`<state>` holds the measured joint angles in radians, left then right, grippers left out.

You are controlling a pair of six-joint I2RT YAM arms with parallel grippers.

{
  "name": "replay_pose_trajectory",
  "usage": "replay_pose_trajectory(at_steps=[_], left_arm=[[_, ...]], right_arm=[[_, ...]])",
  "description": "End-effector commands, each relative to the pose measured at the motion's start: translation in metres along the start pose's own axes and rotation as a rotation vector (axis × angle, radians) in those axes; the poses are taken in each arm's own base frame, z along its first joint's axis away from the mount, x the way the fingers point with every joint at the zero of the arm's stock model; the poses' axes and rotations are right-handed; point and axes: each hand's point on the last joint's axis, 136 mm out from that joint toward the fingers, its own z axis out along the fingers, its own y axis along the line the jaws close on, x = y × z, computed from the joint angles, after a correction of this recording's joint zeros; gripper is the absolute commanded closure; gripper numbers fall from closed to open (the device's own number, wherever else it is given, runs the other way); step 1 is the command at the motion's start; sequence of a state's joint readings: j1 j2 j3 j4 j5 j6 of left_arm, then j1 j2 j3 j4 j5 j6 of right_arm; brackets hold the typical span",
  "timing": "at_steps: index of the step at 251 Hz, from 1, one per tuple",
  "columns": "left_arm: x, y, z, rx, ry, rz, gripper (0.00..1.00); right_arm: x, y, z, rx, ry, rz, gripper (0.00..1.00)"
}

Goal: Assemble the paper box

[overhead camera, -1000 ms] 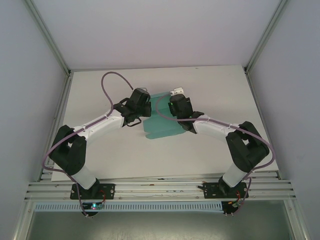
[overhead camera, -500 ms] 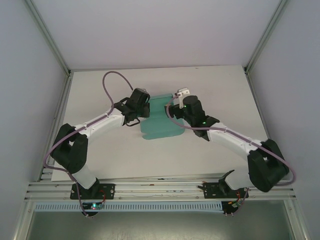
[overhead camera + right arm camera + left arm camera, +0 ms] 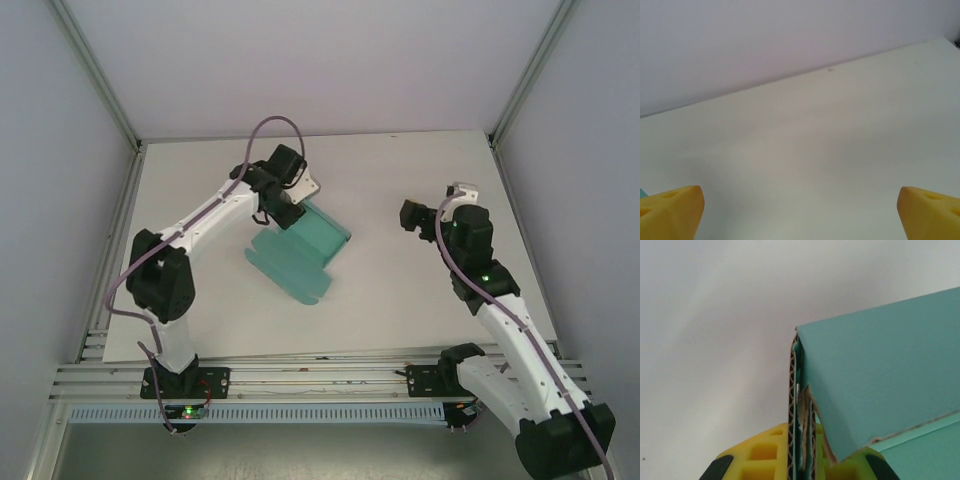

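Note:
The paper box (image 3: 297, 252) is a teal-green card piece, partly folded, lying mid-table with one end raised. My left gripper (image 3: 291, 212) is shut on its upper edge. In the left wrist view the folded card edge (image 3: 801, 405), torn brown along its corrugation, stands pinched between the yellow fingers (image 3: 762, 452), and a teal panel (image 3: 885, 385) spreads to the right. My right gripper (image 3: 412, 217) stands open to the right of the box and well apart from it. In the right wrist view its yellow fingertips (image 3: 672, 210) are wide apart with bare table between them.
The white table (image 3: 400, 290) is walled at the back and both sides. An aluminium rail (image 3: 320, 375) runs along the near edge by the arm bases. A purple cable (image 3: 270, 130) loops above the left arm.
The right gripper has left the box and drawn back to the right, opening. The left gripper has turned in place with the box, which now lies turned at a slant.

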<state>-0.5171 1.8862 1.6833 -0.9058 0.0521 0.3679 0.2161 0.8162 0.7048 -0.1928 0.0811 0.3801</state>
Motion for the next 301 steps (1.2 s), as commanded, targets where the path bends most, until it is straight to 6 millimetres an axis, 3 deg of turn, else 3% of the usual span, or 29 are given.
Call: replay_pose_trajectory(at_steps=[1,36,86,134,168,231,265,301], left_arm=[[0.043,-0.021,0.018,0.084,0.270,0.198,1.00],[0.048,-0.022,0.043,0.037,0.419,0.284,1.00],[0.045,-0.031,0.095,-0.063,0.533,0.445,1.00],[0.025,-0.038,0.125,-0.153,0.485,0.502,1.00],[0.031,-0.047,0.143,-0.144,0.478,0.522,1.00],[0.045,-0.054,0.160,-0.182,0.509,0.539,0.93],[0.039,-0.050,0.154,-0.211,0.503,0.522,0.88],[0.027,-0.046,0.135,-0.229,0.472,0.526,0.65]], right_arm=[[0.036,-0.024,-0.004,0.081,0.118,0.037,0.02],[0.043,-0.029,-0.001,0.084,0.167,0.044,0.02],[0.049,-0.036,0.008,0.098,0.198,0.043,0.02],[0.049,-0.040,0.012,0.097,0.189,0.051,0.02],[0.051,-0.046,0.013,0.102,0.181,0.059,0.02],[0.056,-0.055,0.012,0.111,0.173,0.077,0.02],[0.055,-0.056,0.012,0.106,0.171,0.077,0.02],[0.055,-0.052,0.011,0.086,0.172,0.082,0.02]])
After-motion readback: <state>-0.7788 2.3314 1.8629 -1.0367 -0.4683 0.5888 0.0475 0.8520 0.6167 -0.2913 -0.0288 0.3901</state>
